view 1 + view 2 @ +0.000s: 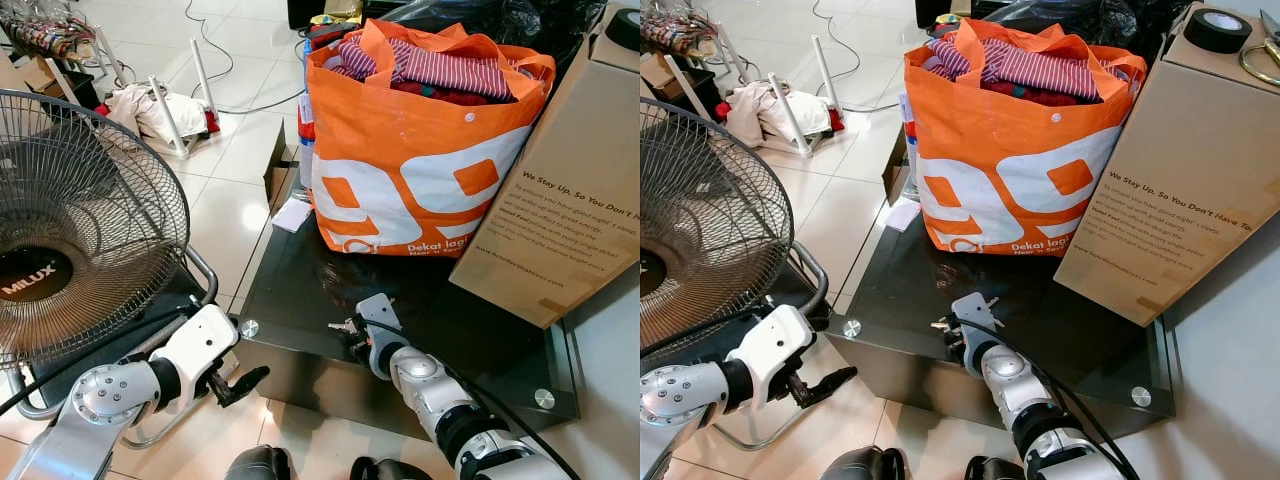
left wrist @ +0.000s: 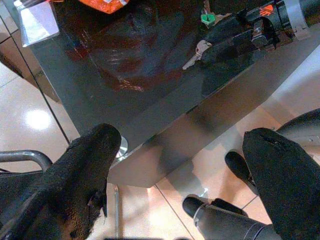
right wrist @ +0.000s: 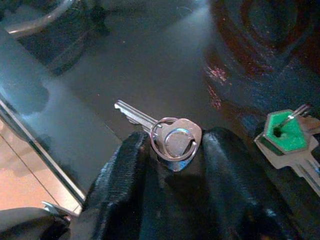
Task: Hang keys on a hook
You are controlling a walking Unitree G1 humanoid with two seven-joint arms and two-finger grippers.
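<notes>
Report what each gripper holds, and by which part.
The right gripper pinches a silver key by its round head, where the ring passes through, on the dark glass table. The left gripper is open beside the table and holds nothing.

Bright, even indoor lamp light; glare patches on floor tiles [image 1: 235,205]; dim, soft wrist views.

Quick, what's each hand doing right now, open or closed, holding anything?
Left hand: open, holding nothing, beside the glass table.
Right hand: closed on the silver key at the table's edge.
</notes>
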